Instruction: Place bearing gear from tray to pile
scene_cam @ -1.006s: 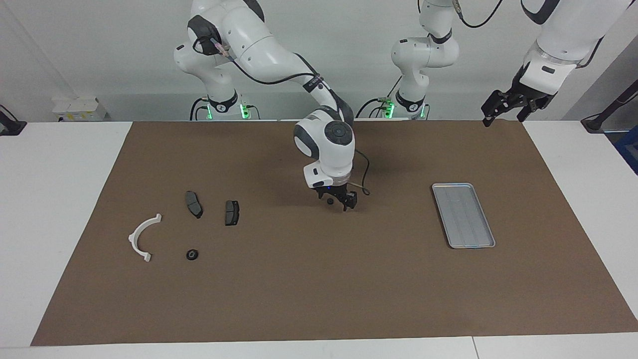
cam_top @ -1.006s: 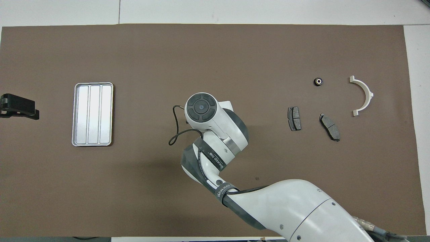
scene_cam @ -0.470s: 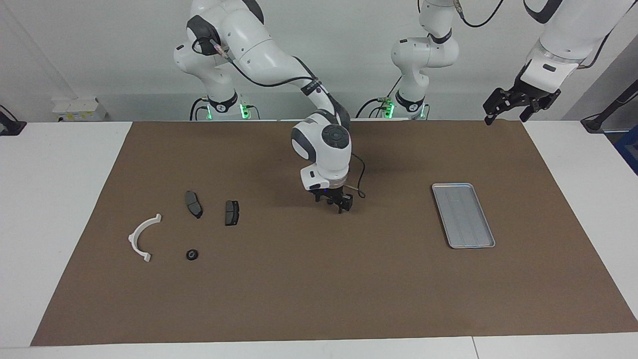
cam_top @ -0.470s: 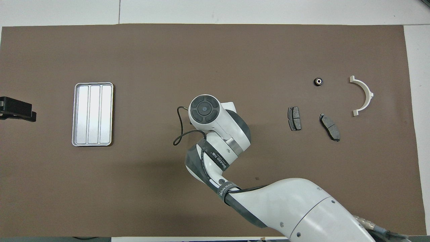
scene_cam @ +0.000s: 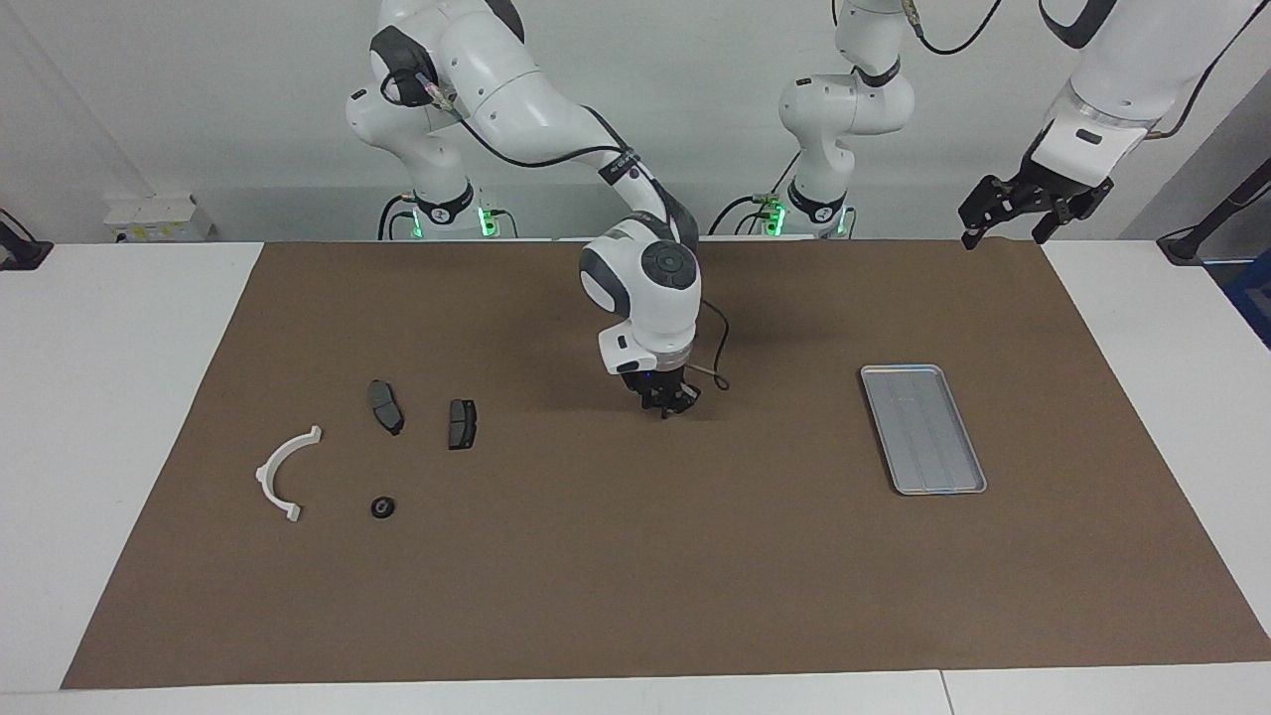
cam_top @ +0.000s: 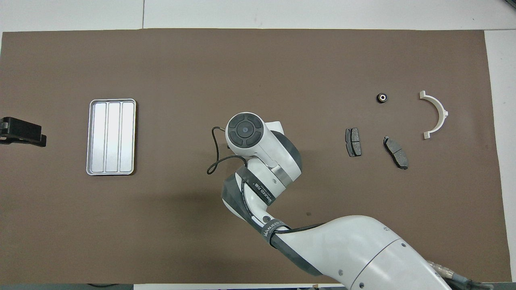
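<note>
The bearing gear (scene_cam: 382,507), a small black ring, lies on the brown mat with the pile, beside the white half-ring bracket (scene_cam: 284,472) and farther from the robots than the two dark brake pads (scene_cam: 386,406) (scene_cam: 462,423). It also shows in the overhead view (cam_top: 381,97). The silver tray (scene_cam: 923,428) lies empty toward the left arm's end; it also shows in the overhead view (cam_top: 111,137). My right gripper (scene_cam: 664,402) hangs low over the middle of the mat, closing on a small dark part, between the pile and the tray. My left gripper (scene_cam: 1003,220) waits raised and open over the mat's edge at the left arm's end.
The brown mat (scene_cam: 635,596) covers most of the white table. A thin black cable (cam_top: 213,161) loops off the right wrist. The right arm's forearm (cam_top: 342,249) covers the mat's near edge in the overhead view.
My right gripper has partly closed while staying low over the mat's middle. The left gripper and all the parts have stayed in place.
</note>
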